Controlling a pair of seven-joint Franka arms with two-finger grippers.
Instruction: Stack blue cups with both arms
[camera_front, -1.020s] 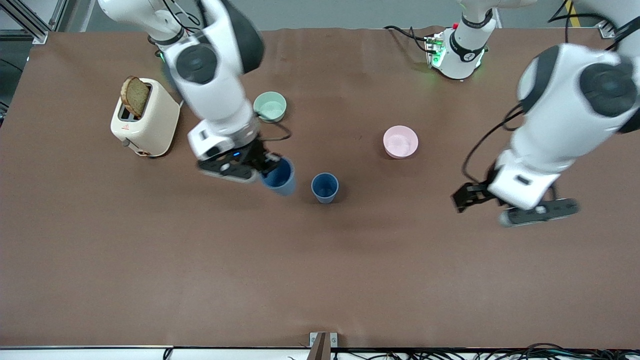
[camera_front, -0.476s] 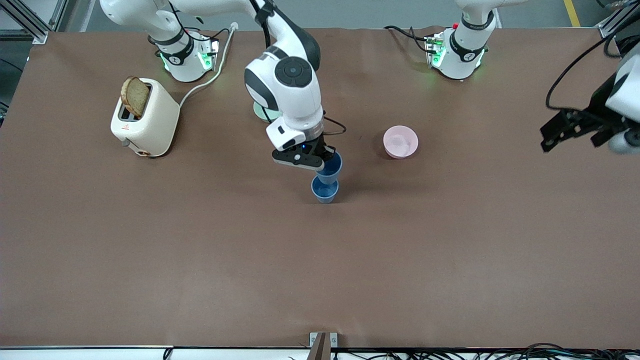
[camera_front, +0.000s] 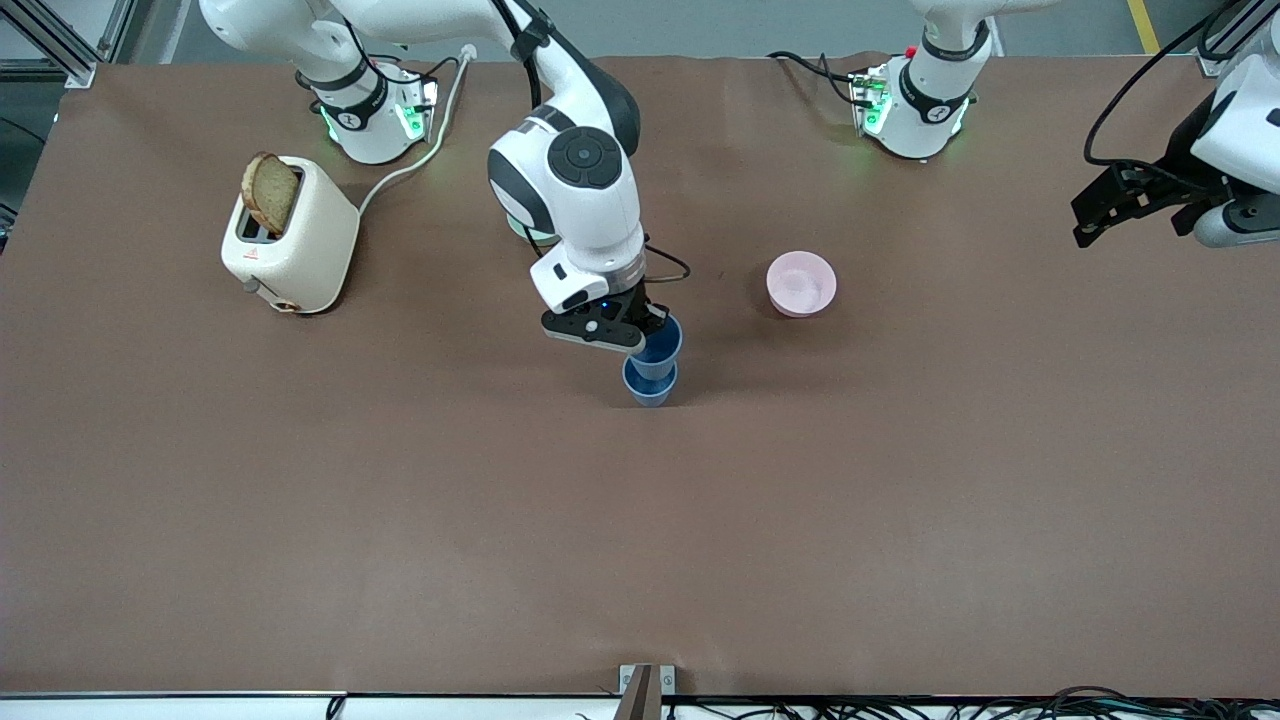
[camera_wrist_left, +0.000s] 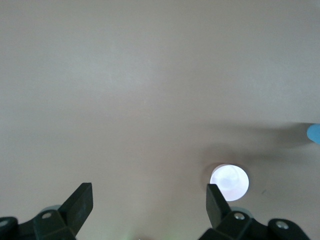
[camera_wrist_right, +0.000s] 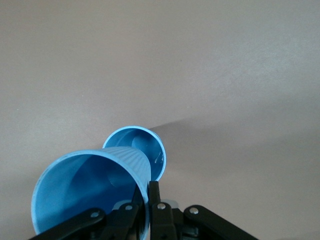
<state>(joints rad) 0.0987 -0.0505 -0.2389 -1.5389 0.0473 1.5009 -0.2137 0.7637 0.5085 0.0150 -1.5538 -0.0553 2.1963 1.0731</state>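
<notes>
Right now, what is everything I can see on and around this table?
Cups: two, blue; one stands mid-table, the other is held over it, its base at or just inside the rim.
Pink bowl: one, toward the left arm's end, farther from the front camera than the cups.
Green bowl: one, pale green, mostly hidden under the right arm.
Toaster: one, cream, at the right arm's end.
Bread: one brown slice, in the toaster.
Table: brown.
Right gripper: shut on the held cup.
Left gripper: open, waiting over its end.
</notes>
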